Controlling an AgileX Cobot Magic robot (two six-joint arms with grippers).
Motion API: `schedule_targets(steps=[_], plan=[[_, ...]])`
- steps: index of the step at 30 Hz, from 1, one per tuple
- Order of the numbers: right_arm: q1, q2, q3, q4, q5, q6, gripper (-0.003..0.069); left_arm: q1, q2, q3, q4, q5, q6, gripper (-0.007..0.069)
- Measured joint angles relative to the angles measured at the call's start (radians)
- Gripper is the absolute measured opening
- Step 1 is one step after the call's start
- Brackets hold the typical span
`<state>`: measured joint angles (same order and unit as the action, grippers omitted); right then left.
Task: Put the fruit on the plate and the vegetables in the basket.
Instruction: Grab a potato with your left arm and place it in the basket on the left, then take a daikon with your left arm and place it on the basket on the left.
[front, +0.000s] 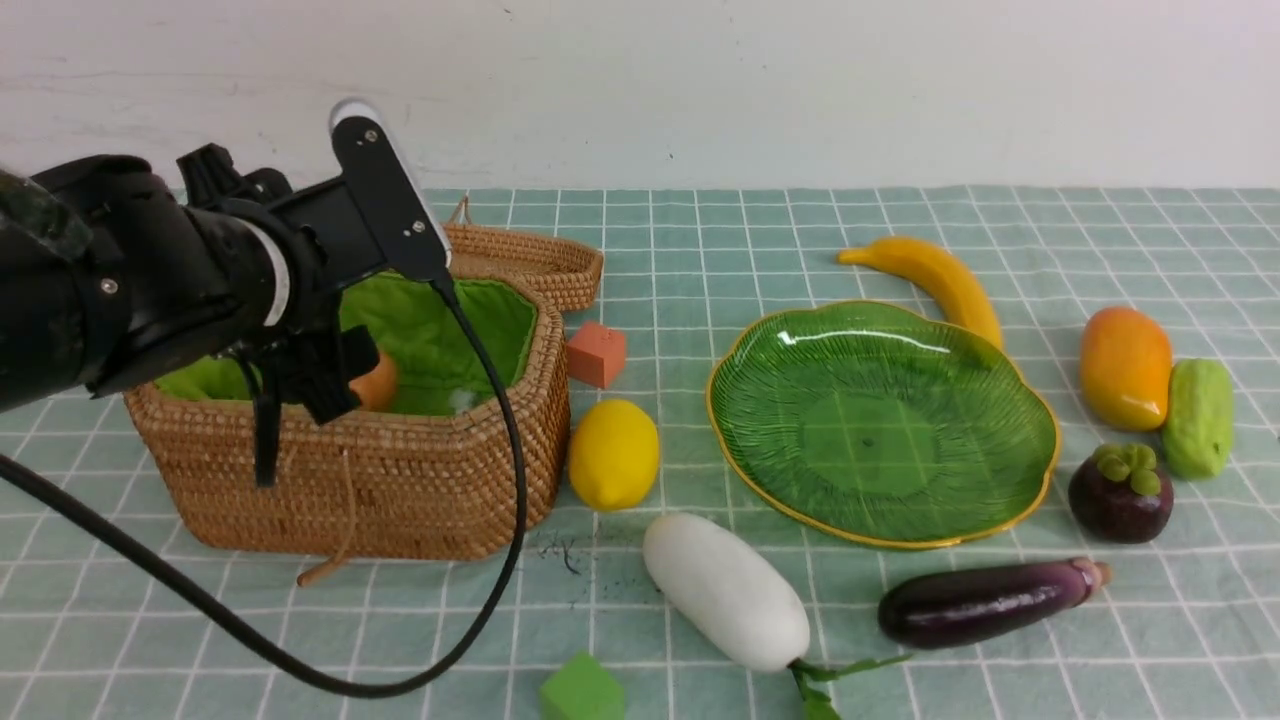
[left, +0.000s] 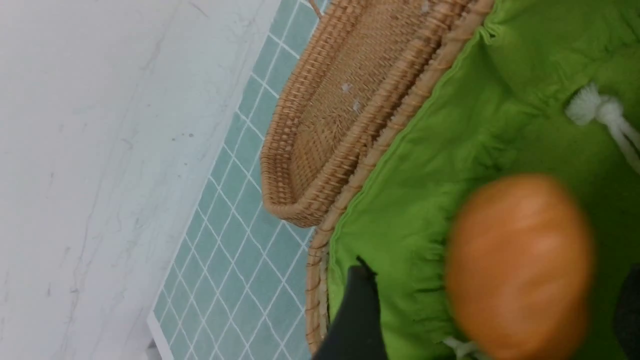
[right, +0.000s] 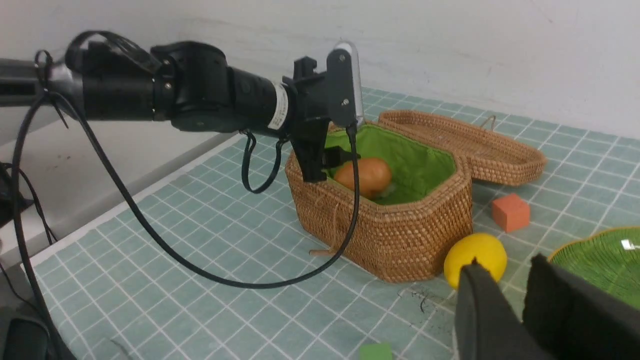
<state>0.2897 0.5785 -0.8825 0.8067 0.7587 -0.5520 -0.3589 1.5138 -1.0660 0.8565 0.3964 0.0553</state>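
Observation:
My left gripper (front: 300, 400) hangs open over the wicker basket (front: 400, 480). The orange-brown potato (left: 520, 270) is blurred between its spread fingers, with green lining showing beside it. On the cloth lie the lemon (front: 613, 453), banana (front: 935, 275), mango (front: 1125, 367) and mangosteen (front: 1120, 493) around the green plate (front: 880, 420), which holds nothing. The white radish (front: 725, 590), eggplant (front: 985, 603) and gourd (front: 1198, 417) also lie on the cloth. My right gripper (right: 506, 261) shows only in its wrist view, fingers narrowly apart on nothing, near the lemon (right: 475, 257).
The basket's lid (front: 540, 262) lies folded back behind it. An orange-red cube (front: 597, 354) sits between the basket and the plate. A green cube (front: 580, 692) is at the front edge. The left arm's cable (front: 500, 560) loops down in front of the basket.

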Motion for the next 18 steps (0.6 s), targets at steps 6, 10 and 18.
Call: schedule_targets(steps=[6,10,18], plan=[[0.0,0.0,-0.011,-0.02,0.037,0.016,0.015,-0.017,-0.013,0.0,-0.07,0.029,-0.132,0.0512],[0.0,0.001,-0.075,-0.116,0.163,0.119,0.015,-0.102,-0.062,0.0,-0.201,0.078,-0.382,0.0338],[0.0,-0.005,-0.202,-0.36,0.415,0.325,0.015,-0.448,-0.12,-0.044,-0.459,0.323,-0.548,-0.0013]])
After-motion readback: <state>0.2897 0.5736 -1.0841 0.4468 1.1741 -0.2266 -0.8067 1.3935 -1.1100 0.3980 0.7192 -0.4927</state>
